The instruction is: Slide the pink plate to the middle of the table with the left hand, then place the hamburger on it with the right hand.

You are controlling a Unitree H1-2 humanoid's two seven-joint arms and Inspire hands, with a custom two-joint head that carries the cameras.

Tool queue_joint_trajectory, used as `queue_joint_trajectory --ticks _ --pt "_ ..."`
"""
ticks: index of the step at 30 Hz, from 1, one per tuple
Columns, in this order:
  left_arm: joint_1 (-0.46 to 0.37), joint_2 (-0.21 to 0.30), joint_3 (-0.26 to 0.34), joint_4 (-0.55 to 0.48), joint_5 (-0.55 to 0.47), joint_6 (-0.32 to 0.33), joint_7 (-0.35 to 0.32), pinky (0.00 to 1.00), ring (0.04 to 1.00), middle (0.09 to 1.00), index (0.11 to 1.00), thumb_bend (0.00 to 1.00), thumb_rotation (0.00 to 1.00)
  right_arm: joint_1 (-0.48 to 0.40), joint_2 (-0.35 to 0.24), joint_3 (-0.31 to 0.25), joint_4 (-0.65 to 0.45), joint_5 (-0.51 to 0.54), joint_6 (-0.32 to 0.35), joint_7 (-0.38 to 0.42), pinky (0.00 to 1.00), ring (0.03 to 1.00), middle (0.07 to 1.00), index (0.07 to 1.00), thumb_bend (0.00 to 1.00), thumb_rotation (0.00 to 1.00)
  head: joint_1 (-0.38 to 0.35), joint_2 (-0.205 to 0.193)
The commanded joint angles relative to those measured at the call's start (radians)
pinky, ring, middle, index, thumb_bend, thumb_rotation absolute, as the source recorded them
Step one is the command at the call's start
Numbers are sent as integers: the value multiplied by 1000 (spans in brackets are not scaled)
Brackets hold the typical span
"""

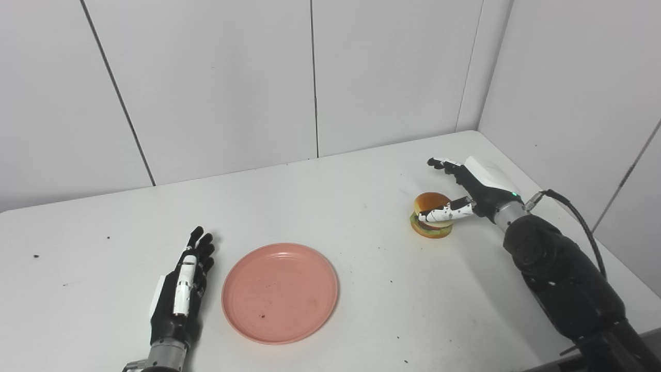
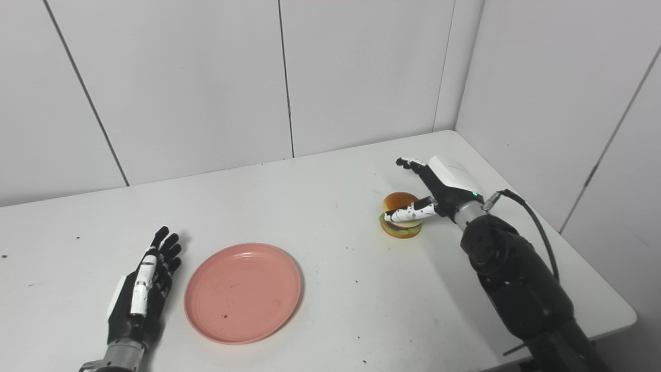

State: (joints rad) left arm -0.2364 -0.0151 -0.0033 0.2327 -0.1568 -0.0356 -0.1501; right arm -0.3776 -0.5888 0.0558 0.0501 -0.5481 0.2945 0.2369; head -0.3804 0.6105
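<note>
The pink plate lies empty on the white table, a little left of the middle near the front edge. My left hand rests open and flat just left of the plate, not touching it. The hamburger sits on the table at the right. My right hand is open around it: the thumb lies across the burger's near side and the fingers stretch past its far side. The burger still rests on the table.
White wall panels close off the back and the right side. The table's right corner lies just behind my right hand. A black cable loops off the right forearm. Small dark specks dot the tabletop.
</note>
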Motion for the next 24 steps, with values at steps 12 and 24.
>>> queue_joint_trajectory --ticks 12,24 --pt "32 0 1 19 -3 -2 -5 998 979 961 940 266 1000 -35 -31 53 3 -56 18 40 762 848 868 866 863 391 4 3" --pt "40 0 -3 7 -8 8 -11 1000 988 970 949 262 1000 -48 -31 120 71 -114 -2 24 681 796 840 845 755 209 11 9"
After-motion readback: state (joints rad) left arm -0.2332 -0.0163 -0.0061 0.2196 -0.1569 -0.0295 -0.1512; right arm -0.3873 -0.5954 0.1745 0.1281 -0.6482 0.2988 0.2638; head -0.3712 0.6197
